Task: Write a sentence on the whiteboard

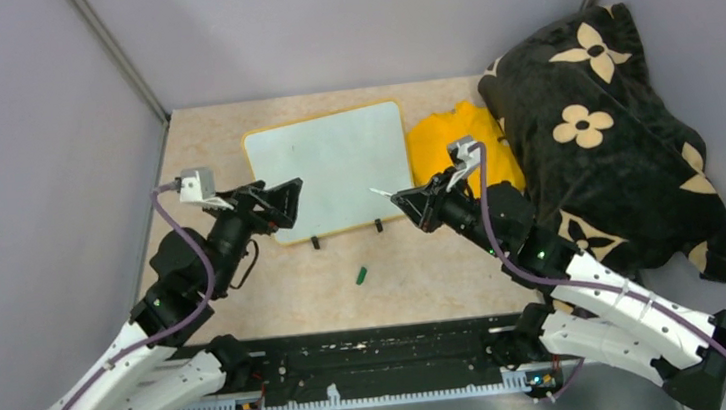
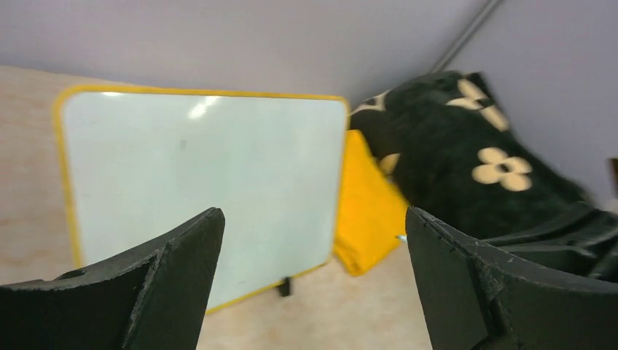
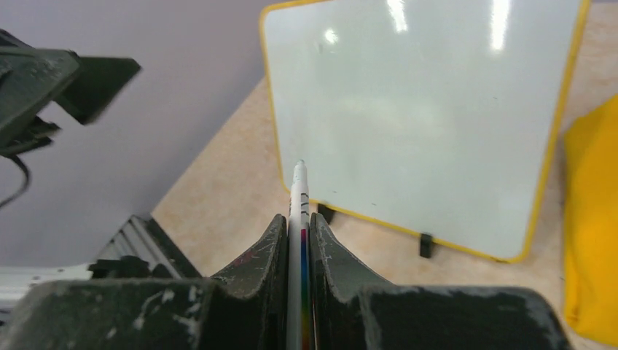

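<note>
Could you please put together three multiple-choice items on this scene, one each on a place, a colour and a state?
1. Where does the green cap lie?
A. on the table, in front of the board
B. on top of the board
C. behind the board

2. What colour is the board's frame?
A. blue
B. yellow
C. red

3. How are the right fingers?
A. wide open and empty
B. shut on a marker
C. shut on the cap

Answers:
1 A: the cap lies on bare table, nearer the arms than the board's feet.
2 B: a thin yellow edge rings the white surface.
3 B: the right wrist view shows the marker pinched between them.
</note>
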Tool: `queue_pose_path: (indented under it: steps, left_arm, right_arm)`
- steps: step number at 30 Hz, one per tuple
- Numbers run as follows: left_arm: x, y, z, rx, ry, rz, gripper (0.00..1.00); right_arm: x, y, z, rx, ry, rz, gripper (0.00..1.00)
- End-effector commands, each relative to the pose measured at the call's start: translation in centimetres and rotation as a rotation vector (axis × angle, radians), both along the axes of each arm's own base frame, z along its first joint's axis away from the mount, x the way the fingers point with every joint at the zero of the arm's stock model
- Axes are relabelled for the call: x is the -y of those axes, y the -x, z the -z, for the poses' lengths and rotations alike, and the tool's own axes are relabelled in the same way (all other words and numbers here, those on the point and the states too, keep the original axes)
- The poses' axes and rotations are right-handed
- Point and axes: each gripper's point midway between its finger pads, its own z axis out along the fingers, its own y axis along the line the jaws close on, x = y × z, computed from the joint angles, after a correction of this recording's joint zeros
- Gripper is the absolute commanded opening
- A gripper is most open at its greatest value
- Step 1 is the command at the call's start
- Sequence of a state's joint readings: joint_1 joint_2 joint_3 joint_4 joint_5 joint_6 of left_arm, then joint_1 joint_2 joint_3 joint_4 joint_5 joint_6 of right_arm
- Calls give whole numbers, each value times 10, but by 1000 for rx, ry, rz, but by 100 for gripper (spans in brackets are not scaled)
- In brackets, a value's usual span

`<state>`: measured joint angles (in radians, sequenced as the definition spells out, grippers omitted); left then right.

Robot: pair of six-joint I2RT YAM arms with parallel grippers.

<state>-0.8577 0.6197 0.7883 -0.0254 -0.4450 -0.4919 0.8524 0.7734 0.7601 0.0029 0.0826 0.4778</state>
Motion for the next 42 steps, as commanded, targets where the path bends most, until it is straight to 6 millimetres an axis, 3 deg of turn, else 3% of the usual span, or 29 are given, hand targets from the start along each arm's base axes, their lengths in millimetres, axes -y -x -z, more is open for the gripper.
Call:
queue_pose_path:
  steps: [1,5,7,11,13,17,28,37,42]
  left_arm:
    - [-31,-16,44,-61,-521,-138,99]
    - [-19,-29,47,-60,-612,-122,99]
    - [-13,-43,60,-109,-634,-91,99]
    - [-21,-75,89,-274,-481,23,99]
    - [-37,-89,98,-325,-423,-8,99]
    - [-42,-96,108,-343,-363,-20,99]
    - [-64,-95,120,-374,-255,-173,99]
    - [-51,-75,119,-143,-259,-60,99]
    - [-50,-83,140,-293,-311,-55,99]
  right_arm:
    - [22,-12,19,17,143,101,0]
    - [15,-14,24,24,151,82,0]
    - [12,-16,24,30,155,77,0]
    - [9,-19,25,44,168,72,0]
    - [9,-20,26,49,178,72,0]
    - [9,-23,30,59,195,79,0]
    - [4,-34,30,88,186,106,0]
    - [-4,-43,30,101,197,114,0]
    - [-9,-47,32,100,208,107,0]
